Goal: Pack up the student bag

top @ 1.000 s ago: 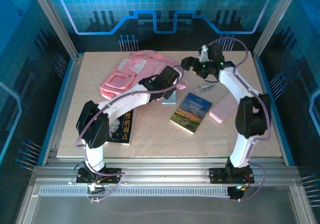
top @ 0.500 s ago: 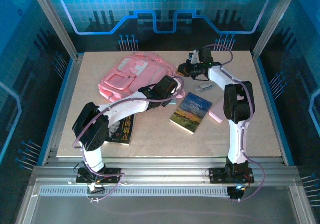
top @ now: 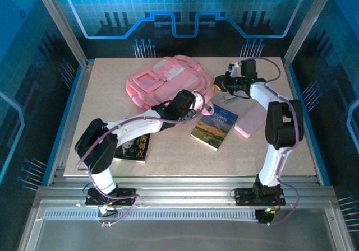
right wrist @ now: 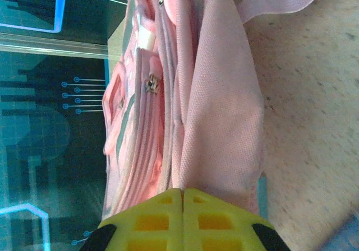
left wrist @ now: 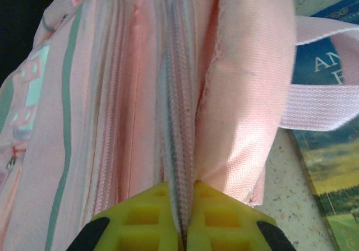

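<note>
I see the tabletop [top: 168, 161] as a pale speckled board inside the blue-lit enclosure. The student bag [top: 165, 82] lies toward its far side, a little left of centre, with the front pockets facing up and a pink strap trailing off its right side.

Both arms reach in to the bag's right-hand side. My left end effector [left wrist: 182, 188] sits at the bag's near right edge. Its yellow fingers are clamped tight on the zippered seam, and the fabric runs straight down between them. My right end effector [right wrist: 183, 194] is at the bag's far right edge. Its fingers are pressed together with a fold of pink fabric pinched at the tips.

Just right of the bag, near the middle of the tabletop, lies a paperback with a landscape cover [top: 214, 126]. A dark-covered book [top: 137, 145] rests near the front left, partly under the left arm. A flat pink case [top: 251, 120] lies beside the paperback, under the right arm. A small silvery object [top: 229, 98] sits just near the right end effector; I can't make out what it is.
</note>
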{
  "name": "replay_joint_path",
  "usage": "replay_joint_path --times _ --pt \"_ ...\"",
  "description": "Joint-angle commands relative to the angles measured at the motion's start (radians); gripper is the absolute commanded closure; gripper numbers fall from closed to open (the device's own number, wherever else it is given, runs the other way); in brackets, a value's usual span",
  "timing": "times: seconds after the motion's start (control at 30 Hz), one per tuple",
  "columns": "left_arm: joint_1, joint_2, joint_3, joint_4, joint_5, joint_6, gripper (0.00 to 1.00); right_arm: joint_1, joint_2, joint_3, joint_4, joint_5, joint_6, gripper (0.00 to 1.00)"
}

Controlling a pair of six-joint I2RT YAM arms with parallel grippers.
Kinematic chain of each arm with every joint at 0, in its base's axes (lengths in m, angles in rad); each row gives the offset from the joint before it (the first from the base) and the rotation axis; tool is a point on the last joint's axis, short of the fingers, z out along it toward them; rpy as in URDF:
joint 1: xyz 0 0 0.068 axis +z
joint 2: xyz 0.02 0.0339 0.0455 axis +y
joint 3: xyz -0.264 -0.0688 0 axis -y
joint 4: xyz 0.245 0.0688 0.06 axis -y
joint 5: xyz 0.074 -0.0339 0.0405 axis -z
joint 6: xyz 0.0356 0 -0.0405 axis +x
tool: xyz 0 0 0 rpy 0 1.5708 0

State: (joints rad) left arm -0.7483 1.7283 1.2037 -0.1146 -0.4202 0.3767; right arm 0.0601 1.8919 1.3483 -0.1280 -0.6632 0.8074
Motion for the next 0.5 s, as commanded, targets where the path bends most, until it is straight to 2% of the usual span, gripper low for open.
replay_joint_path --times 0.0,0.1,0.2,0.27,0.33,0.43,0.47 --pt "0.066 -0.056 -0.066 0.063 -0.049 -0.002 1.00 -0.076 -0.177 -0.126 0.017 0.007 -0.048 1.00" --pt "0.098 -0.051 -0.081 0.063 -0.072 -0.034 1.00 -0.055 -0.264 -0.220 0.016 0.004 -0.049 1.00" --pt "0.101 -0.045 -0.093 0.075 -0.108 -0.043 1.00 0.007 -0.324 -0.292 0.030 0.026 -0.027 1.00" --pt "0.101 -0.050 -0.109 0.088 -0.119 -0.054 0.97 0.061 -0.346 -0.319 0.021 0.053 -0.020 1.00" --pt "0.104 -0.053 -0.133 0.104 -0.155 -0.062 0.97 0.113 -0.351 -0.331 0.005 0.089 -0.033 1.00" --pt "0.101 -0.080 -0.181 0.110 -0.188 -0.088 1.00 0.134 -0.312 -0.291 -0.036 0.112 -0.064 1.00" --pt "0.099 -0.096 -0.202 0.110 -0.185 -0.095 1.00 0.132 -0.292 -0.267 -0.054 0.123 -0.079 0.90"
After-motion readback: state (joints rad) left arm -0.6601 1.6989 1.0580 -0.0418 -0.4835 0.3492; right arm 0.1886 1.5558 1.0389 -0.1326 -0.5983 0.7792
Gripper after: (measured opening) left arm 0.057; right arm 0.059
